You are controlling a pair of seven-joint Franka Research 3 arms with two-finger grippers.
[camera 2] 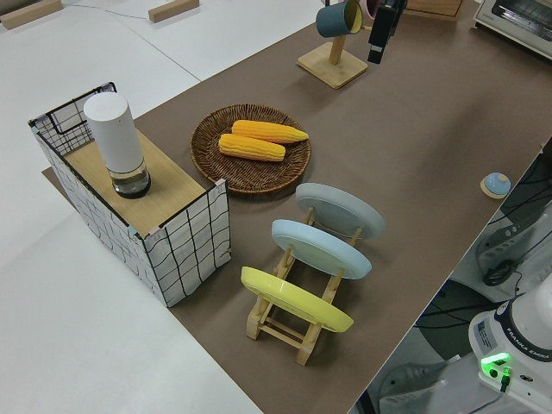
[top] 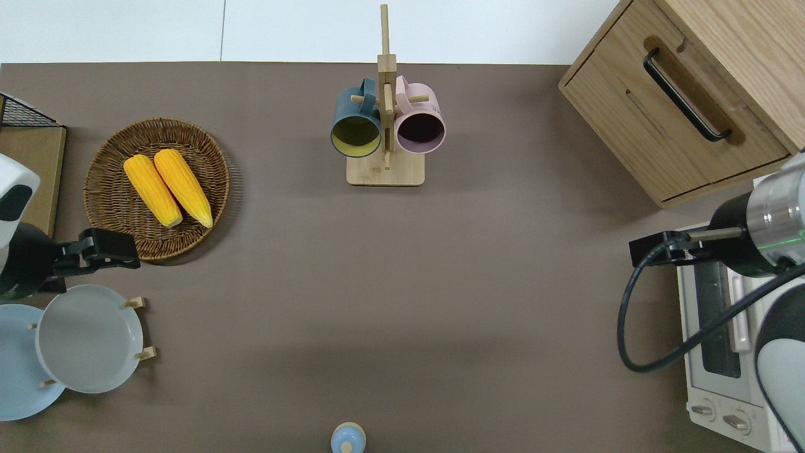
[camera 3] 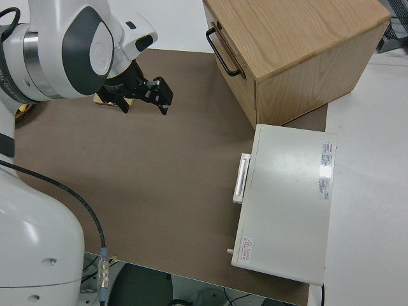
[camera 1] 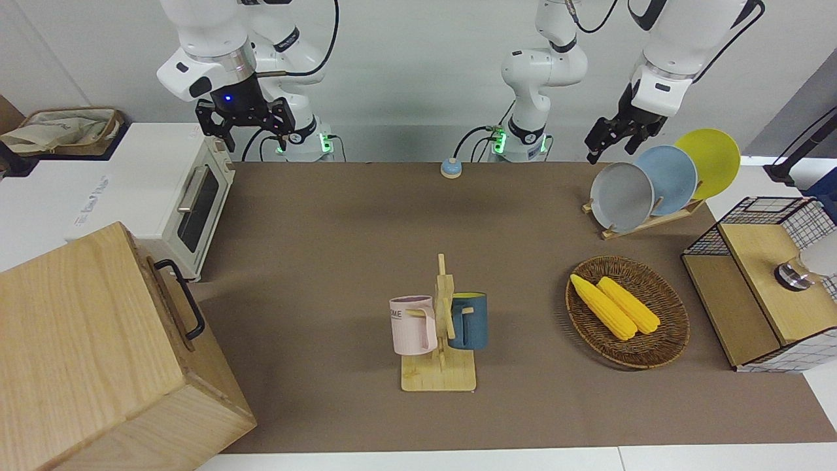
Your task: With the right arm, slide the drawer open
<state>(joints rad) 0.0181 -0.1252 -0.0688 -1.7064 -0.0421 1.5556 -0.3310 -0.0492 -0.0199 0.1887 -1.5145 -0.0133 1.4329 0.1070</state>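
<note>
The drawer (top: 654,126) is the light-wood front of the oak cabinet (top: 755,38) at the right arm's end of the table, farther from the robots than the toaster oven. Its black bar handle (top: 682,94) also shows in the front view (camera 1: 185,307) and the right side view (camera 3: 223,54). The drawer looks shut. My right gripper (camera 1: 248,131), with a blue light, is open and empty. In the overhead view it (top: 651,250) hangs over the mat beside the oven's corner, apart from the cabinet. It also shows in the right side view (camera 3: 145,105). The left arm (camera 1: 654,85) is parked.
A white toaster oven (camera 1: 163,190) stands beside the cabinet, nearer to the robots. A mug rack (camera 1: 439,327) with two mugs stands mid-table. A wicker basket (camera 1: 667,340) with corn, a plate rack (camera 1: 654,183) and a wire shelf (camera 1: 758,281) are toward the left arm's end.
</note>
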